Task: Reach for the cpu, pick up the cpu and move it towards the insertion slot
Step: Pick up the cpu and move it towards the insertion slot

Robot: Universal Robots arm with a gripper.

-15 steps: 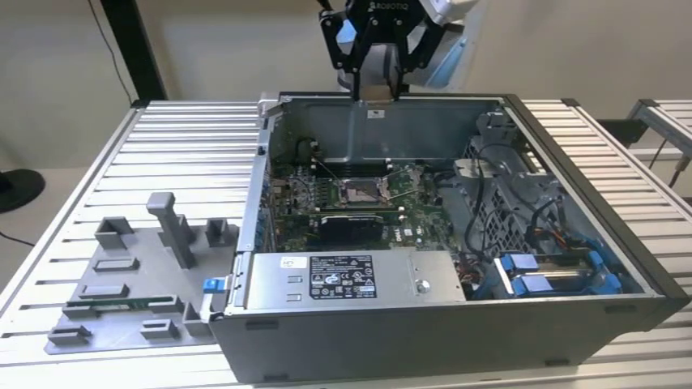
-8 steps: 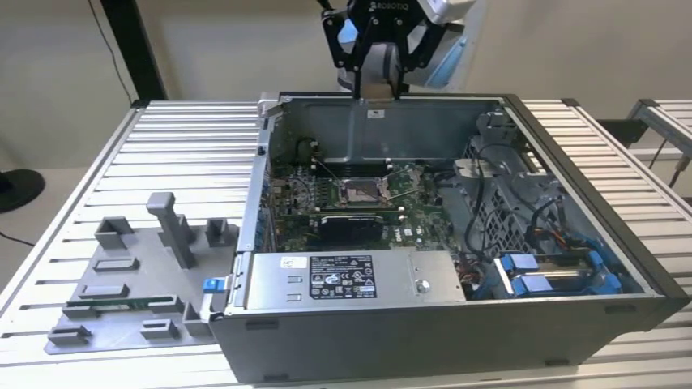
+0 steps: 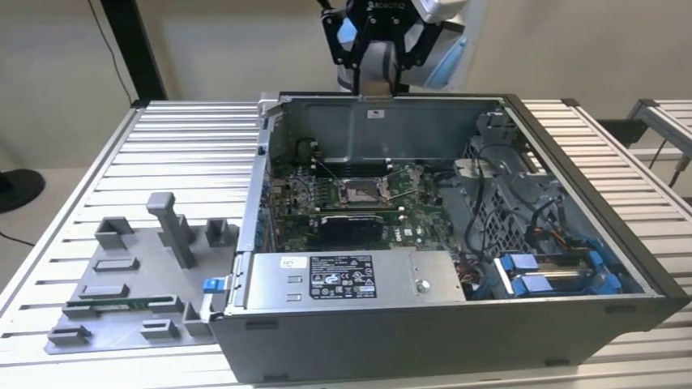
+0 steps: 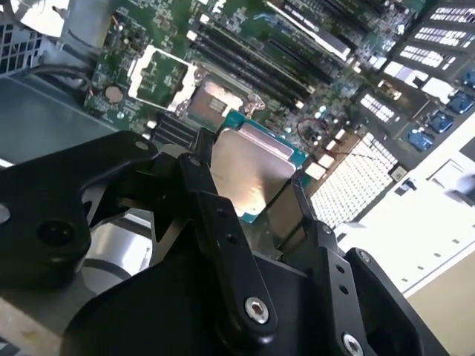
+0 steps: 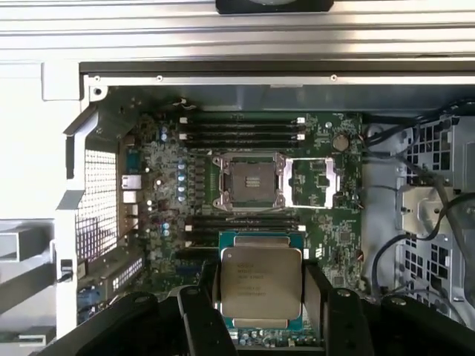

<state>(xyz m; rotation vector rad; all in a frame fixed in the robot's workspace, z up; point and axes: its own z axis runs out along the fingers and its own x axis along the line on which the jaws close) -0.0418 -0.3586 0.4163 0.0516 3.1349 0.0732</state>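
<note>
The gripper (image 5: 260, 297) is clamped on the cpu (image 5: 261, 282), a finger (image 4: 223, 222) on each of two opposite edges; in the exterior view the gripper (image 3: 375, 77) hangs above the case's (image 3: 454, 332) rear wall; the slot (image 3: 360, 191) lies open on the board (image 3: 416, 215), at 6 o'clock from the gripper, well apart.
</note>
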